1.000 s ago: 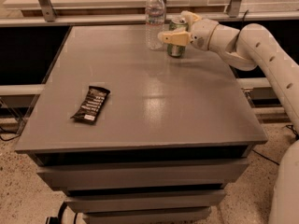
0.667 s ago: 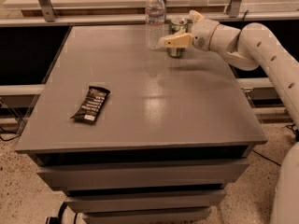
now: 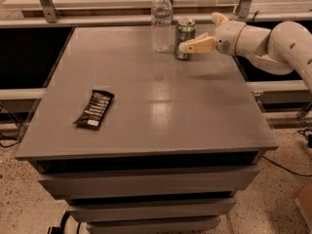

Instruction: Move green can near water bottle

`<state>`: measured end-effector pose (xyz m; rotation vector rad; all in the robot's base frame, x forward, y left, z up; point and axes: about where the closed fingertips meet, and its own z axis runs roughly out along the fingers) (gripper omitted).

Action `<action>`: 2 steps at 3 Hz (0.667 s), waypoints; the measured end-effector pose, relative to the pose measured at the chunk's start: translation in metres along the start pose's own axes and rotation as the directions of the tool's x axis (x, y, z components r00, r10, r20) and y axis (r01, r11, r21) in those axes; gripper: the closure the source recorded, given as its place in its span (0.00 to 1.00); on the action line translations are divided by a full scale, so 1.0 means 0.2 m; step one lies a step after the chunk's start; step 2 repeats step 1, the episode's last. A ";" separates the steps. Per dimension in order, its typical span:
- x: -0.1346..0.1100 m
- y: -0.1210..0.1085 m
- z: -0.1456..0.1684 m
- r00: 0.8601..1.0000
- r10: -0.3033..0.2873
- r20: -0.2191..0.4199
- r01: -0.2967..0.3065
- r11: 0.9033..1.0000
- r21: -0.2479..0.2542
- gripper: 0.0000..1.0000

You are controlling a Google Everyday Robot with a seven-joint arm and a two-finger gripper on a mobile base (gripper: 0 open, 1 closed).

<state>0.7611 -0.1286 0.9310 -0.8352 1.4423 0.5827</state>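
Note:
The green can (image 3: 185,37) stands upright on the grey table (image 3: 161,111) at the far edge, just right of the water bottle (image 3: 161,20), with a small gap between them. My gripper (image 3: 198,32) is to the right of the can, open and empty. Its near finger (image 3: 197,46) reaches to the can's lower right side. The far finger (image 3: 217,17) stands apart behind. The white arm (image 3: 273,43) comes in from the right.
A dark snack bar wrapper (image 3: 94,109) lies on the table's left front part. A railing and a light counter run behind the table's far edge. Drawers sit below the table's front edge.
The gripper was around the can by the bottle; now it has drawn back to the right, leaving the can standing next to the bottle.

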 end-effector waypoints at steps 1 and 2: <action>0.00 0.00 -0.01 1.000 -0.001 -0.003 0.001 1.000 0.001 0.00; 0.00 0.00 -0.01 1.000 -0.001 -0.003 0.001 1.000 0.001 0.00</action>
